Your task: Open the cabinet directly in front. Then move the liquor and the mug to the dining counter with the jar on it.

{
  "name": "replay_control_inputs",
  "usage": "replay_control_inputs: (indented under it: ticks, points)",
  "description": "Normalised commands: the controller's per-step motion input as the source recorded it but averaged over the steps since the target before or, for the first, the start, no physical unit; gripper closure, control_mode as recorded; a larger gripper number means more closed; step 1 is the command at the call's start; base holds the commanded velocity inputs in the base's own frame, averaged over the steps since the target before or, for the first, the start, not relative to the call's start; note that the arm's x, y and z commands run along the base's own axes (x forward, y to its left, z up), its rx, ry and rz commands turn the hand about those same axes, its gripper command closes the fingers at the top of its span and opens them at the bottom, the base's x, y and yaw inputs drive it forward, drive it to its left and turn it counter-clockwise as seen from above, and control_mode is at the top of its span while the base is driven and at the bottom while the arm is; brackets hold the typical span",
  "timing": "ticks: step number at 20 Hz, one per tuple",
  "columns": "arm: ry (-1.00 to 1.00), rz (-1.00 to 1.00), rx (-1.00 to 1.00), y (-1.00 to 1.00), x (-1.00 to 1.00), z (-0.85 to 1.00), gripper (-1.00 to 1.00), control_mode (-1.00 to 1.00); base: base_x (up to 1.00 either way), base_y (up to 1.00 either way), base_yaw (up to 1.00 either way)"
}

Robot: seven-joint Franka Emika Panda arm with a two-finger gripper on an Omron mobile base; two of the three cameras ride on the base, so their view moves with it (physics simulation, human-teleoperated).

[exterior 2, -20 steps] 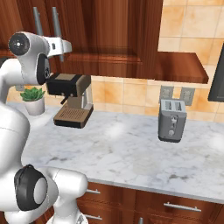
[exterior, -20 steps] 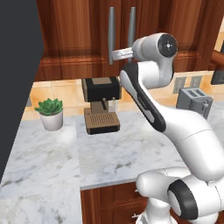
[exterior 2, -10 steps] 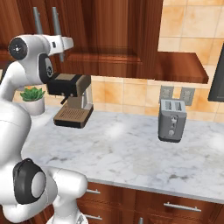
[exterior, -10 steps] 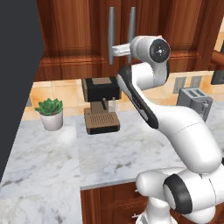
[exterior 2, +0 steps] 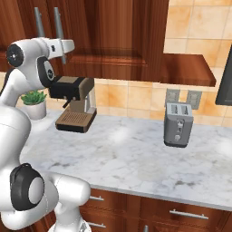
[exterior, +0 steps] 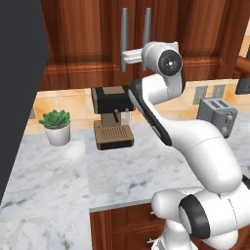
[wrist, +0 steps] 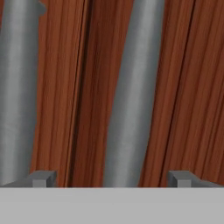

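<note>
- The pincer (wrist: 111,177) is spread wide, holding nothing; its two fingertips (wrist: 43,178) stand one on each side of a grey handle (wrist: 131,96).
- This handle lies straight ahead, its long axis upright, across the gap.
- It belongs to the cabinet (exterior: 93,44), whose doors are shut, above the coffee machine (exterior: 112,114) at the back edge of the worktop (exterior: 132,166).

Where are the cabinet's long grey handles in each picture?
Left base view: handles at top centre, above the coffee machine.
Right base view: top left.
Hand view: two big bars up close.
Shared landmark: the dark door seam between them.
</note>
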Motion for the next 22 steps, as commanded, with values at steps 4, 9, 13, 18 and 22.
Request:
replay_control_inputs:
  ticks: [4, 9, 13, 18, 22]
  points:
    - [0.0, 0.0, 0.0, 0.0, 0.0, 0.0, -1.0, -1.0, 0.0, 0.0, 0.0]
    - [-0.01, 0.0, 0.0, -0.01, 0.08, 0.0, -1.0, -1.0, 0.0, 0.0, 0.0]
    - [-0.01, 0.0, 0.0, 0.0, 0.07, 0.0, -1.0, -1.0, 0.0, 0.0, 0.0]
    - [0.0, 0.0, 0.02, -0.05, 0.05, 0.07, -1.0, -1.0, 0.0, 0.0, 0.0]
    - [0.0, -0.02, 0.02, -0.01, 0.13, 0.29, -1.0, -1.0, 0.0, 0.0, 0.0]
